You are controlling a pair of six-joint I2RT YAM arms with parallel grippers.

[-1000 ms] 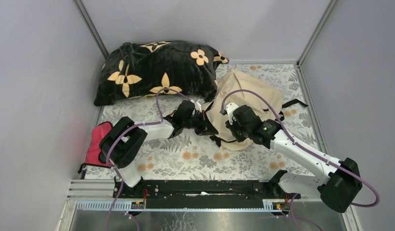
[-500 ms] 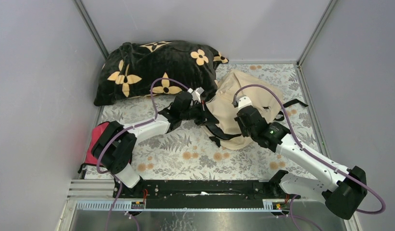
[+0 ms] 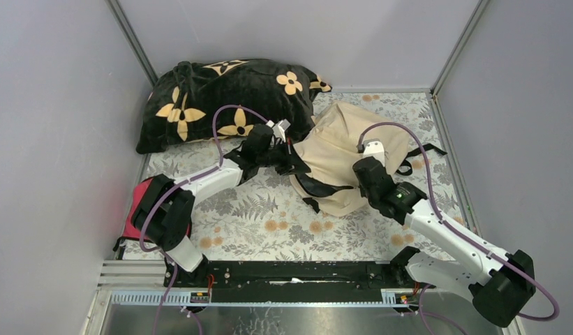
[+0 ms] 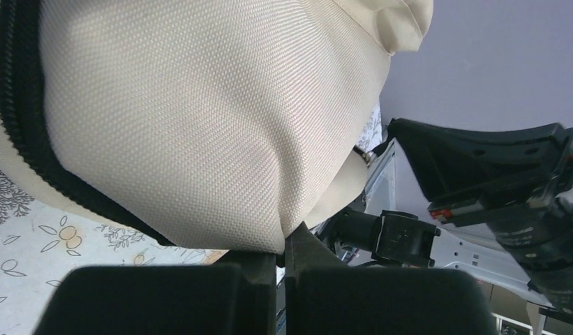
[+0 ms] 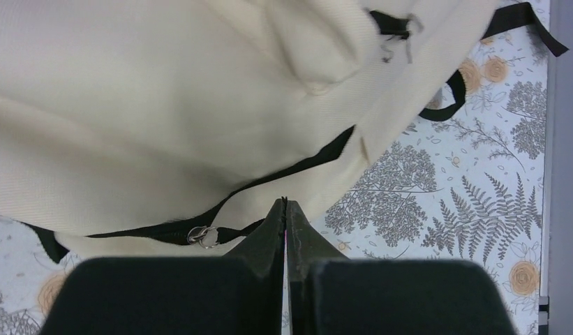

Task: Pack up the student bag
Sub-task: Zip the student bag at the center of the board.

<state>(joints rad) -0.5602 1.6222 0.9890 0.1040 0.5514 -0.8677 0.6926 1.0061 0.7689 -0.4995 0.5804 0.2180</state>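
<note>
The beige student bag (image 3: 339, 136) lies slumped on the floral cloth at the back right. My left gripper (image 3: 292, 157) is at the bag's left edge. In the left wrist view it (image 4: 283, 244) is shut, with a fold of the bag's woven fabric (image 4: 199, 118) pinched between its fingers beside a dark zipper line (image 4: 28, 153). My right gripper (image 3: 363, 166) is at the bag's lower right. Its tips (image 5: 285, 204) are shut at the bag's (image 5: 165, 91) hem, where a black zipper strip with a small metal ring (image 5: 203, 237) runs into them.
A large black flower-patterned pillow (image 3: 227, 98) lies at the back left, close to the left arm. A red-and-black pouch (image 3: 140, 206) sits at the left edge. Black straps (image 3: 426, 150) trail from the bag toward the right wall. Grey walls enclose the floral cloth (image 3: 283, 223).
Both grippers have closed. The left one moved back and left, the right one back and right, and the bunched bag has spread out between them.
</note>
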